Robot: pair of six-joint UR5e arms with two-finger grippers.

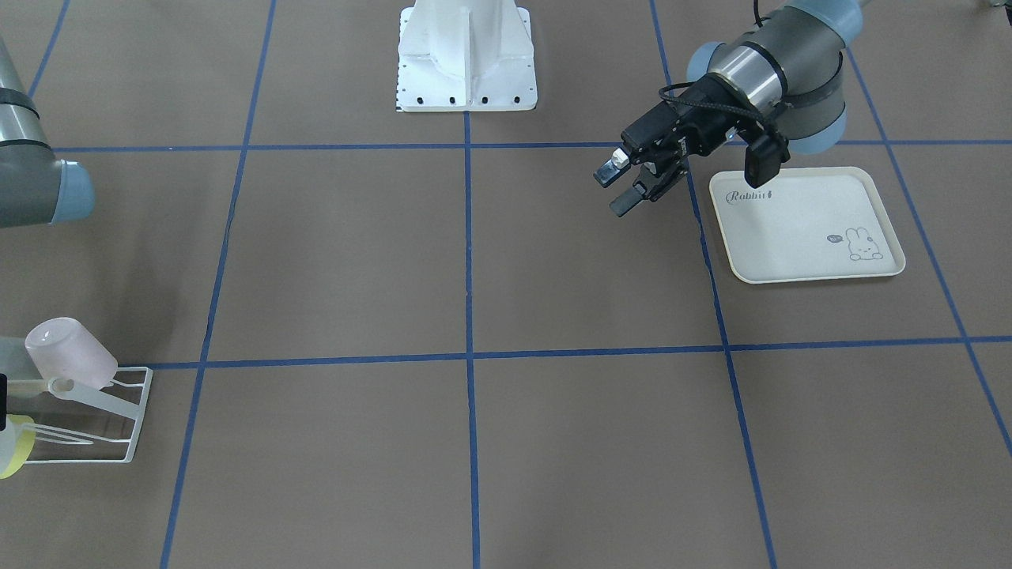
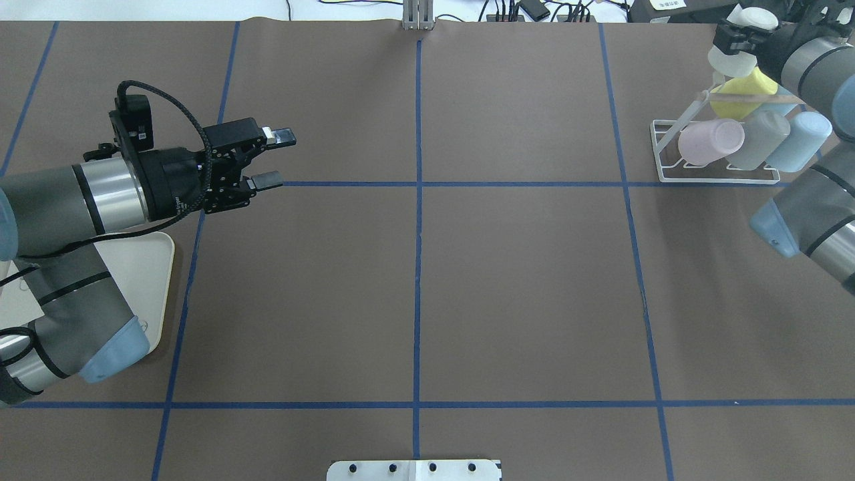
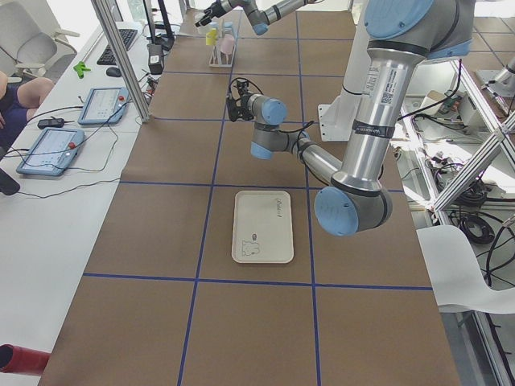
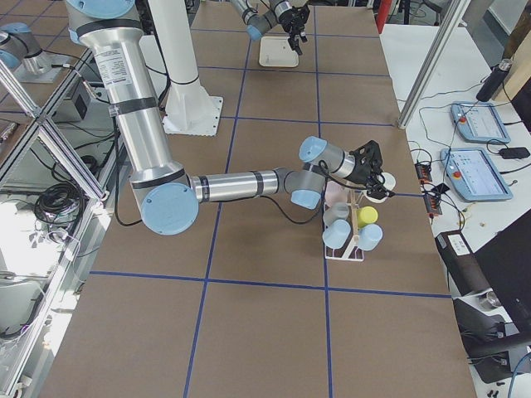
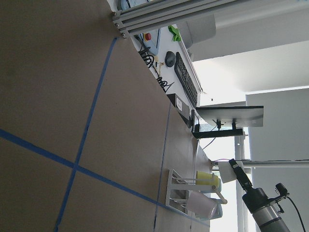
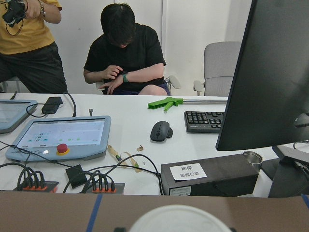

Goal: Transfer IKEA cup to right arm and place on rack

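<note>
IKEA cup (image 2: 731, 61), white, upper right of overhead frame, just above rack (image 2: 721, 180); right tool (image 2: 740, 35) seemingly clamped on it; likely light, stiff, slick plastic; pinch wall near rim; left tool (image 2: 275, 157) apart, empty.

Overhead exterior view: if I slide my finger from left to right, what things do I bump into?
Cream tray → left gripper with open jaws → rack → pink cup → grey cup → blue cup. The three cups sit on the rack.
</note>
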